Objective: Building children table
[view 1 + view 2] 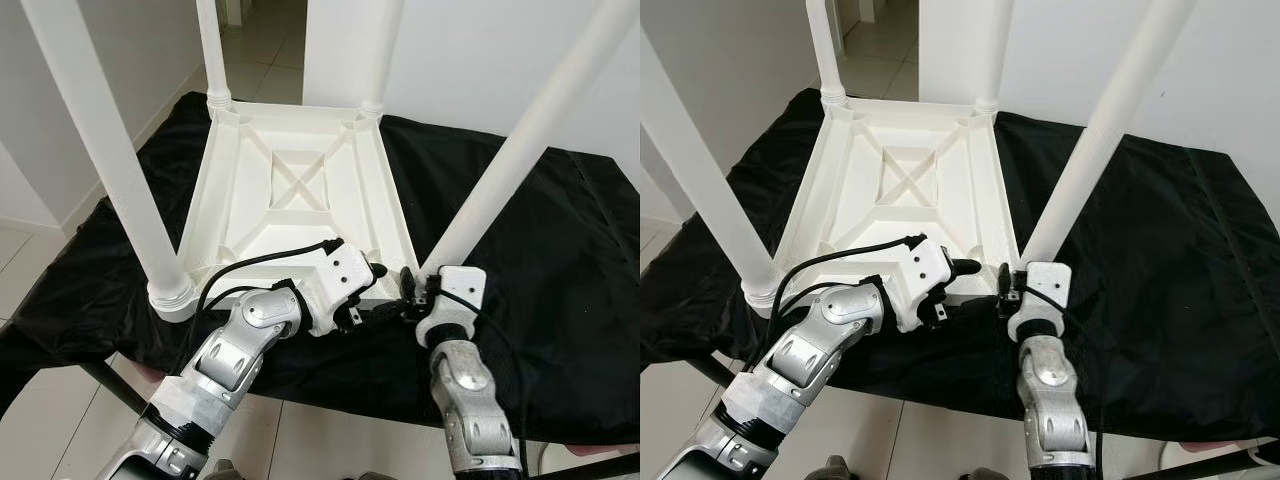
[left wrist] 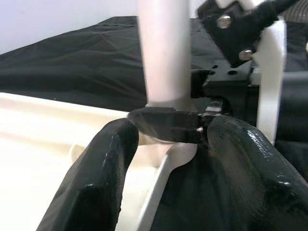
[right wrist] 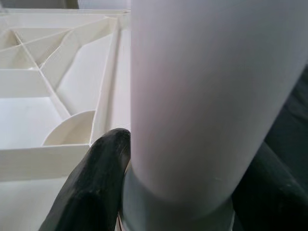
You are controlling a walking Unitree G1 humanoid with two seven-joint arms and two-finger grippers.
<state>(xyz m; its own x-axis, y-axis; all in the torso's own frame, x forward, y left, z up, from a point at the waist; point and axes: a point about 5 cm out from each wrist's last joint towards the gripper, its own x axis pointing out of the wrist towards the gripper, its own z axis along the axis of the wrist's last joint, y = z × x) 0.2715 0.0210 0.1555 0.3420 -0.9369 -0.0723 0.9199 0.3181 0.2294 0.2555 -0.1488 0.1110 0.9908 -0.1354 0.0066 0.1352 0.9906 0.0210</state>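
Upside down on the black-draped surface (image 1: 560, 240): white children's table (image 1: 300, 190), 4 legs up. Right gripper (image 1: 1006, 290) jaws clamped round the base of the near right leg (image 1: 520, 140), probably seating it in its socket. Left gripper (image 1: 378, 272) close alongside, jaws apart. No readable writing.

white table (image 1: 300, 190), black cloth (image 1: 560, 230), silver arms.
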